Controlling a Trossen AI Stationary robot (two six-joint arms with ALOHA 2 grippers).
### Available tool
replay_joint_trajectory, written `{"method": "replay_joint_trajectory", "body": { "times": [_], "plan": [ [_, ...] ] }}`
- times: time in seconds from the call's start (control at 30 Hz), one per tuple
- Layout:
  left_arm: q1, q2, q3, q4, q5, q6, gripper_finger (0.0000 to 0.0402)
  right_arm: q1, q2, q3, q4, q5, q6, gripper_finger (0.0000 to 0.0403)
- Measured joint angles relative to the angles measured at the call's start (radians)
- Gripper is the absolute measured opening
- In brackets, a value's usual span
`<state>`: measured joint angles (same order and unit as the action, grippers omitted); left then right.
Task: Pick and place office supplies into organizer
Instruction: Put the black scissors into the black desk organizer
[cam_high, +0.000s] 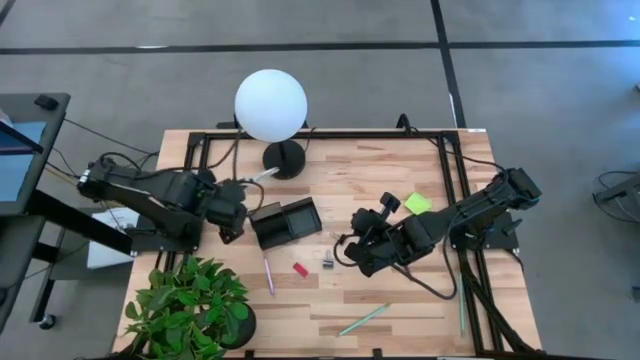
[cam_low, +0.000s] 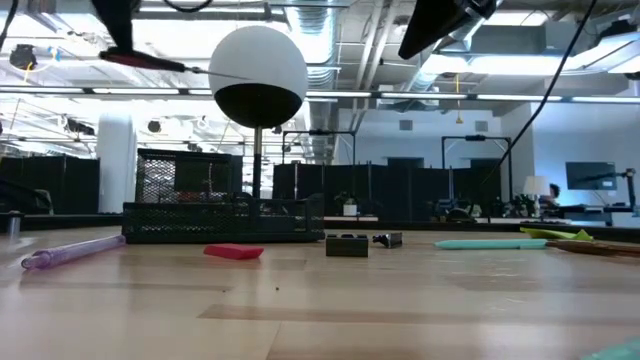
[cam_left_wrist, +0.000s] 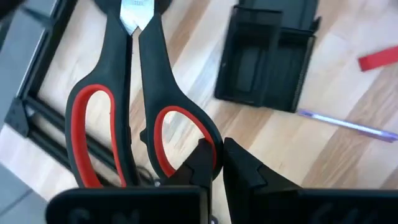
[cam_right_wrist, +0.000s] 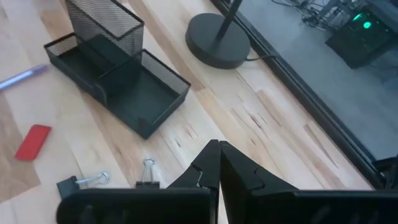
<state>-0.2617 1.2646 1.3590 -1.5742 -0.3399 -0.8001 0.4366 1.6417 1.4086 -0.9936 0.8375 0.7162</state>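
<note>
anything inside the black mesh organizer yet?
The black mesh desk organizer shows bare floors in its low front tray and the compartment beside it. The tall mesh pen cup's bottom is hidden by its own walls, so that part is unconfirmed.

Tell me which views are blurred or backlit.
Low view: backlit by ceiling lights, the lamp globe half in shadow, the near tabletop soft. Left wrist view: the scissors up close look slightly soft. High view: evenly lit, little shadow.
</note>
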Motion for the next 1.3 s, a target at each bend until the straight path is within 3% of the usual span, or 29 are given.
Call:
{"method": "replay_joint_trajectory", "body": {
  "times": [0.23,0.63,0.73,0.97,1.13,1.3],
  "plan": [
    [-0.06,-0.007,-0.101,0.0,0.15,0.053,0.0003,0.02,0.0,-0.002,0.008,-0.001,0.001,0.0],
    [-0.098,0.206,-0.132,0.001,0.185,0.19,0.0002,0.019,0.0,-0.002,0.049,0.003,0.001,0.0],
    [-0.098,0.263,-0.131,0.006,0.148,0.222,0.0002,0.013,0.0,-0.003,0.109,0.014,-0.018,0.0],
    [-0.097,0.277,-0.127,0.003,0.134,0.256,0.0002,-0.004,0.0,-0.048,0.333,0.007,-0.27,0.0],
    [-0.097,0.277,-0.127,0.001,0.114,0.338,0.0002,-0.023,0.0,-0.048,0.351,0.0,-0.29,0.0],
    [-0.098,0.276,-0.127,0.003,0.031,0.431,0.0002,-0.046,0.0,-0.049,0.351,0.0,-0.29,0.0]
  ]
}}
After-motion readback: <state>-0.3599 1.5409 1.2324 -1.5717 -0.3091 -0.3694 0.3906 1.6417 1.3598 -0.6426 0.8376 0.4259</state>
